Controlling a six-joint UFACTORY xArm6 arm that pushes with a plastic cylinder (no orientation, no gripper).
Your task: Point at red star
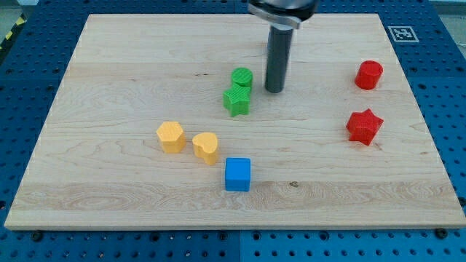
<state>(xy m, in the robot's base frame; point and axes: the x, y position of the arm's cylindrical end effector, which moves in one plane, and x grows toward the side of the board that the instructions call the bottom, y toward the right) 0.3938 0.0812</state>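
Note:
The red star [364, 126] lies on the wooden board at the view's right, below a red cylinder [369, 75]. My tip [274, 89] touches the board near the top middle, well to the left of the red star and a little above its level. It stands just right of the green cylinder [242, 78] and the green star [237, 100], apart from both.
A yellow hexagon block [171, 137] and a yellow heart-like block [206, 148] sit left of centre. A blue cube [237, 175] lies below them. The wooden board [109, 65] rests on a blue perforated table; a marker tag [401, 33] is at the top right corner.

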